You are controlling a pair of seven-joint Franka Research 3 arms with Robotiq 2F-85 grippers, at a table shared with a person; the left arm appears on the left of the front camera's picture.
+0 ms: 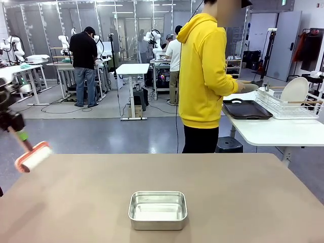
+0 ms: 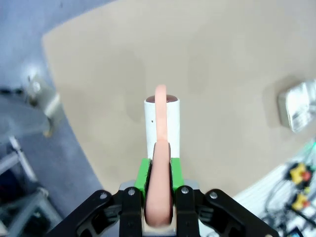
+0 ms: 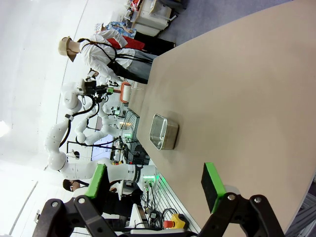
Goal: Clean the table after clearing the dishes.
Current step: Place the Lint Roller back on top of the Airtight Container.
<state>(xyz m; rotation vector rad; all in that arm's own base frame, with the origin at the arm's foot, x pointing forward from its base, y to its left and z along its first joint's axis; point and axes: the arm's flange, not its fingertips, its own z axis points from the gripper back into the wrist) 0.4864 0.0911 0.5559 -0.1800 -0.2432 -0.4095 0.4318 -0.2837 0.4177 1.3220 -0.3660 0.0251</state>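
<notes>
Left wrist view: left jaws clamp a lint roller (image 2: 161, 129) above the table (image 2: 237, 59); right jaws wide

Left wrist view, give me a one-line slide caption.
Left tool shut on a pink-handled lint roller held above the tan table.

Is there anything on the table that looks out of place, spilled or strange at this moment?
Nothing looks spilled or damaged. The table carries a steel pan near the robot's edge, upright and seemingly empty. The left gripper is shut on a roller above the left end. The person stands turned to the white side table.
</notes>
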